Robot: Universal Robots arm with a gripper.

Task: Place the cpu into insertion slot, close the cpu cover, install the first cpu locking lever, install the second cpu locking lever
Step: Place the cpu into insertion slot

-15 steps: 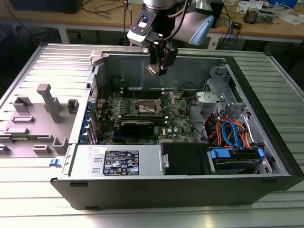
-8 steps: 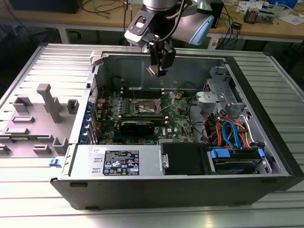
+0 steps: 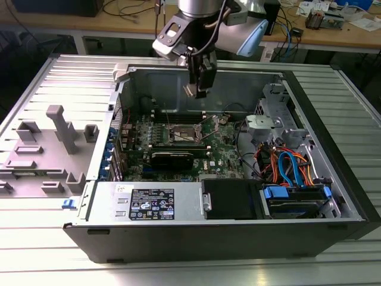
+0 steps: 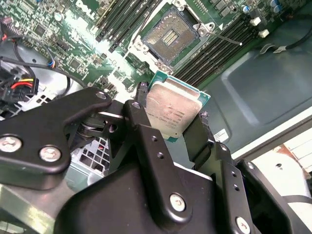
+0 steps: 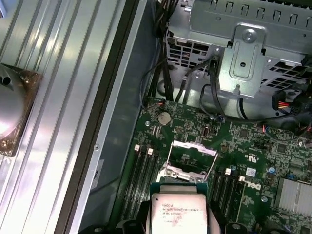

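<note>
The fingers [image 4: 146, 141] are clamped on two opposite edges of the cpu [image 4: 175, 109], whose silvery top faces the wrist cameras. The chip hangs well above the insertion slot [image 4: 170, 36], which lies below it on the green board inside the open computer case [image 3: 244, 89]. The slot's dark contact field is bare, with nothing seated in it.

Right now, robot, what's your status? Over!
Gripper shut on cpu, up above the open case. Insertion slot bare, uncovered. Nothing seen blocking it.
</note>
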